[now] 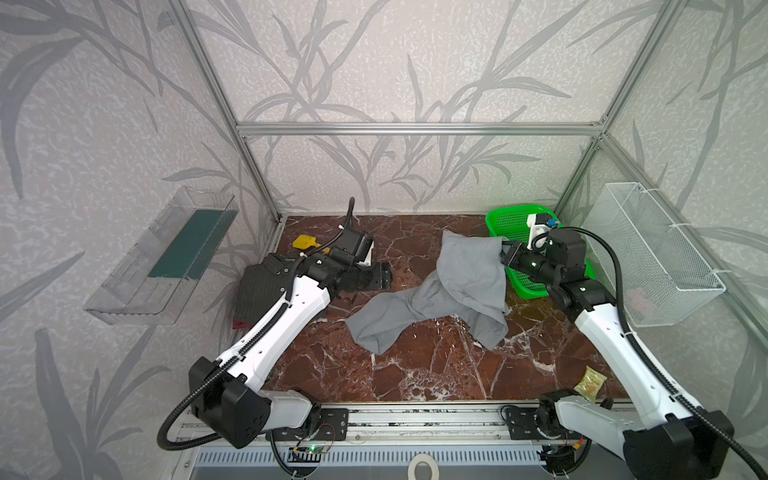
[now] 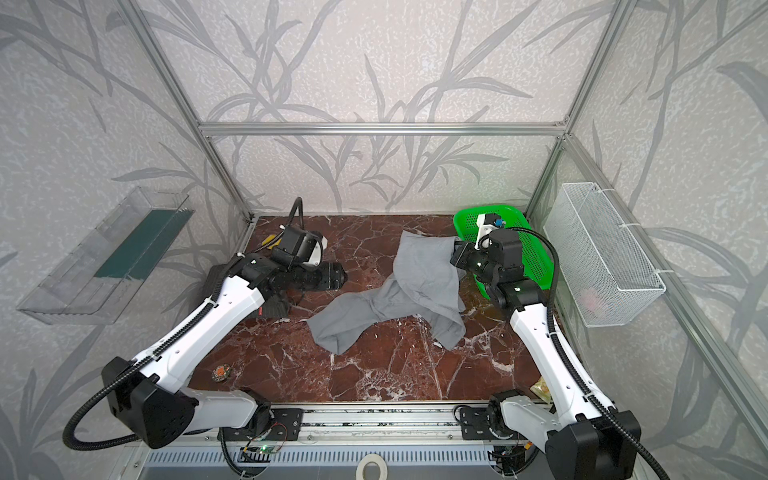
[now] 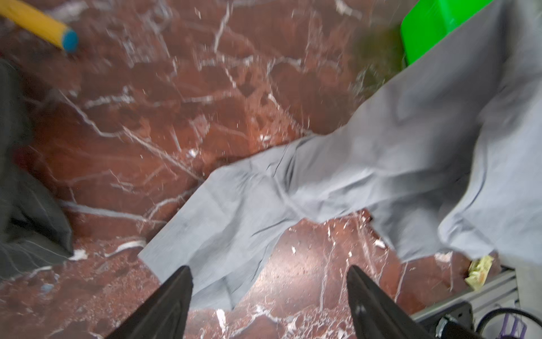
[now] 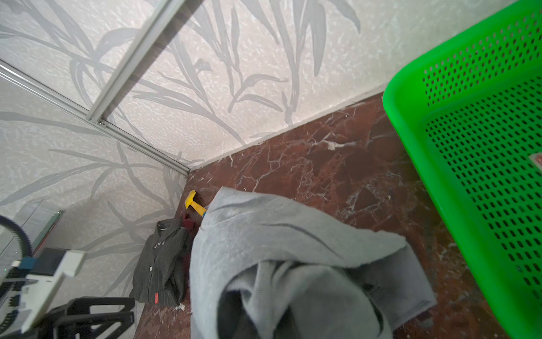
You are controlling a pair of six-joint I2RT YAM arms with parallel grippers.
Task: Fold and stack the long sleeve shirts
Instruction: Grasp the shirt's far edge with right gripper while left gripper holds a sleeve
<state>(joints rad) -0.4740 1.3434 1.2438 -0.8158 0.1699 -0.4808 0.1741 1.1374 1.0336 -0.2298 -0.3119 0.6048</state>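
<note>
Marble table (image 1: 415, 374), grey shirt (image 1: 457, 282) in right fingers (image 1: 508, 254), left fingers (image 3: 176, 293) spread

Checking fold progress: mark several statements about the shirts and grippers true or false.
1. The right gripper is shut on the grey shirt. True.
2. The left gripper grips that shirt too. False: its jaws stand open and hold nothing.
3. The grey shirt lies folded in the basket. False: it sprawls unfolded on the table, one edge lifted by the right gripper.
4. The pinstriped shirt lies folded at the table's left, with the red garment peeking out beneath it. True.
</note>
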